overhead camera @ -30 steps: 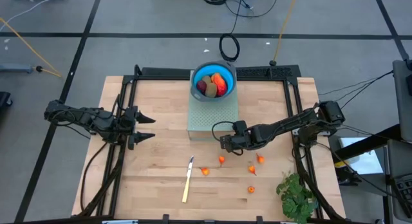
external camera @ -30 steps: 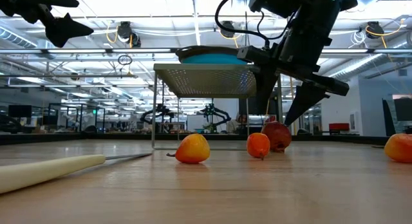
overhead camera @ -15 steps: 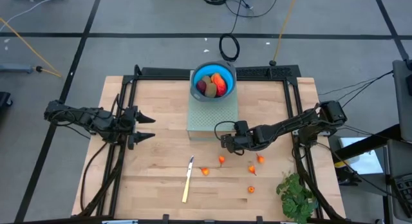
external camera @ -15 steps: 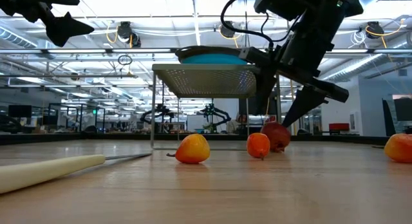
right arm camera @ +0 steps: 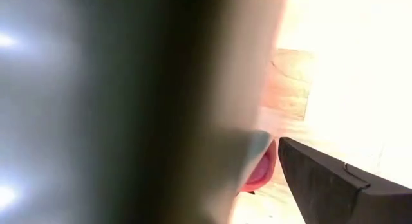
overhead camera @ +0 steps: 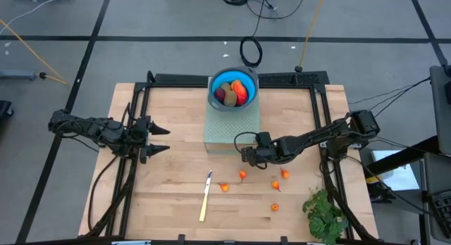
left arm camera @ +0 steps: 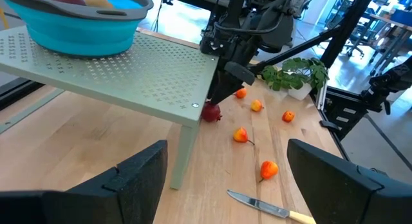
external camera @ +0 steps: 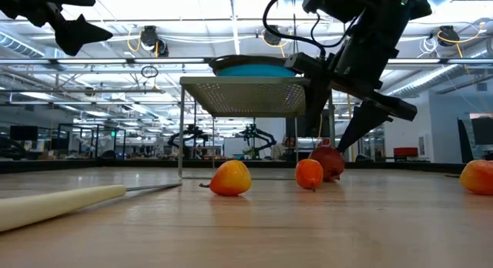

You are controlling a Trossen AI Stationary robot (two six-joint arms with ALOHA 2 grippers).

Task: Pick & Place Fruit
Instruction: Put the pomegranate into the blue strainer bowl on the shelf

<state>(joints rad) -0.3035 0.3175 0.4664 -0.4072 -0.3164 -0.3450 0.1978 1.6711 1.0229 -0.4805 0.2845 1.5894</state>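
Note:
A blue bowl (overhead camera: 213,90) stands on a green perforated stand (overhead camera: 232,132) and holds a red-orange oblong (overhead camera: 242,91), two olive-brown ovals (overhead camera: 230,98) and a dark red piece. A dark red ball (external camera: 331,162) lies on the wood by the stand's near right leg. Several small orange fruits (overhead camera: 242,174) lie nearer the front. My right gripper (external camera: 333,143) is open and slants down over the ball (left arm camera: 211,112), one finger on each side of it. My left gripper (overhead camera: 159,139) hangs open above the table's left side. My right gripper stands close against the stand's near right corner (left arm camera: 217,63). I cannot tell whether it touches the stand or the dark red ball (right arm camera: 262,172).
A pale-handled knife (overhead camera: 205,196) lies left of the orange fruits. A leafy green bunch (overhead camera: 324,214) sits at the near right corner. A black frame (overhead camera: 320,118) runs along the table's sides and far edge. Bare wood lies between the left gripper and the stand.

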